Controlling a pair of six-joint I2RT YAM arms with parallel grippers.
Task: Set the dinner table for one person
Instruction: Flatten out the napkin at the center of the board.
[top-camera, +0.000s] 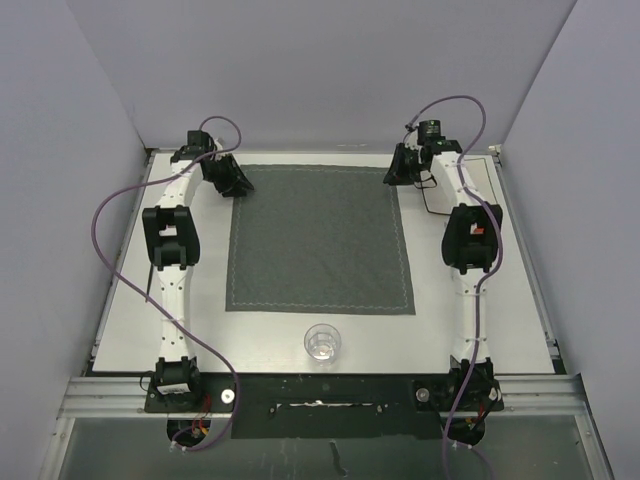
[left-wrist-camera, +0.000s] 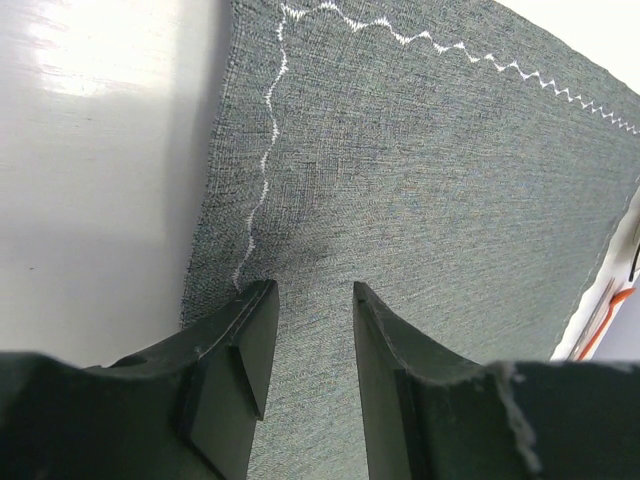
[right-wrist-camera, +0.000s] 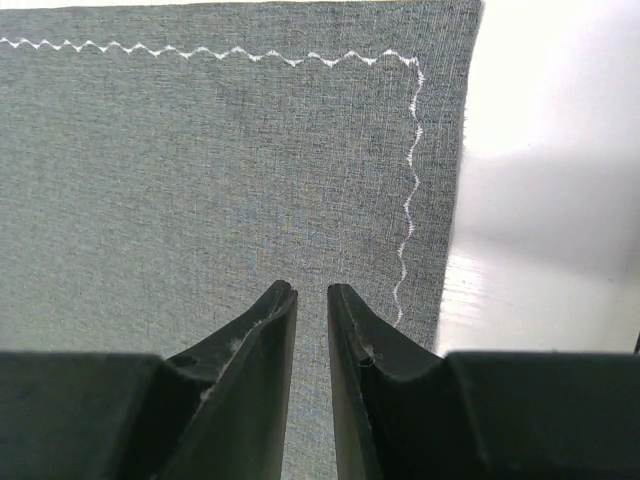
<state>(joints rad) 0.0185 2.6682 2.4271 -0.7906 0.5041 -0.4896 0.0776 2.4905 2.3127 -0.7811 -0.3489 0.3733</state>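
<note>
The dinner table (top-camera: 130, 320) is a white top with a dark grey stitched placemat (top-camera: 320, 240) lying flat in its middle. My left gripper (top-camera: 236, 184) hangs over the mat's far left corner. In the left wrist view the left gripper (left-wrist-camera: 315, 290) is open, with only the cloth (left-wrist-camera: 420, 160) seen through the gap. My right gripper (top-camera: 397, 175) is over the far right corner. In the right wrist view the right gripper (right-wrist-camera: 312, 290) stands a little open above the mat (right-wrist-camera: 200, 180), holding nothing.
A clear drinking glass (top-camera: 322, 342) stands on the table just in front of the mat's near edge, between the two arm bases. Grey walls close in the left, right and far sides. Bare white tabletop (right-wrist-camera: 550, 200) runs beside the mat.
</note>
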